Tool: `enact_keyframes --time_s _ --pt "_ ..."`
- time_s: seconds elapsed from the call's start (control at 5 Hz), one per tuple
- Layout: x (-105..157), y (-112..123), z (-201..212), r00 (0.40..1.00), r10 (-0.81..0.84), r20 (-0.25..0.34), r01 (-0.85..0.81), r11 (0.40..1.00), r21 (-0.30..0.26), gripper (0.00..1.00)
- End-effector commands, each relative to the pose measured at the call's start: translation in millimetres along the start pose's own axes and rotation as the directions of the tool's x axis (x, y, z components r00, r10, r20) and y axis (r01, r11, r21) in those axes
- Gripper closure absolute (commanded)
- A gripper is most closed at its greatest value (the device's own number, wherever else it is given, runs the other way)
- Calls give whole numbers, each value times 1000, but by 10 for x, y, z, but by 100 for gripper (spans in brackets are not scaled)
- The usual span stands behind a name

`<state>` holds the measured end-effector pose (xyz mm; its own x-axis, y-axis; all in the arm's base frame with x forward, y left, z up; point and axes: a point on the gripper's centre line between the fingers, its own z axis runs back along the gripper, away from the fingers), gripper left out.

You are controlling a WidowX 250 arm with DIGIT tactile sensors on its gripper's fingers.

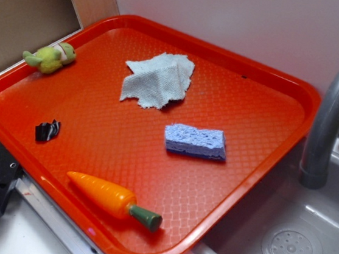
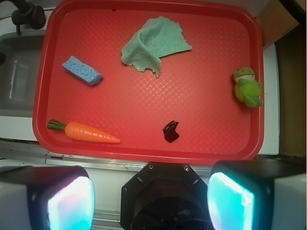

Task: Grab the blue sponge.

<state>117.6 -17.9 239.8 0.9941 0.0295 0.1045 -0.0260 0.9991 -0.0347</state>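
The blue sponge (image 1: 195, 141) lies flat on the orange-red tray (image 1: 263, 113), right of its middle. In the wrist view the sponge (image 2: 82, 70) is at the upper left of the tray (image 2: 144, 100). My gripper (image 2: 151, 199) is open and empty, its two fingers wide apart at the bottom corners of the wrist view. It hangs high above the tray's near edge, over the black robot base, far from the sponge. The gripper is out of sight in the exterior view.
On the tray lie a pale grey-green cloth (image 1: 158, 78) (image 2: 156, 44), a toy carrot (image 1: 112, 199) (image 2: 88, 132), a green plush toy (image 1: 50, 57) (image 2: 247, 86) and a small black object (image 1: 47, 130) (image 2: 171, 131). A grey faucet (image 1: 333, 115) and sink (image 1: 291, 239) adjoin the sponge's side.
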Motion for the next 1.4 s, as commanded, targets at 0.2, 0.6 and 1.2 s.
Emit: enact_keyframes --time_s 0.2,0.6,1.2 --pt "173 -74 -111 998 -38 47 40 999 -26 0" --pt "614 -451 -495 926 -337 173 341 940 1 0" --pt "1063 -1097 -1121 881 -449 150 445 894 60 0"
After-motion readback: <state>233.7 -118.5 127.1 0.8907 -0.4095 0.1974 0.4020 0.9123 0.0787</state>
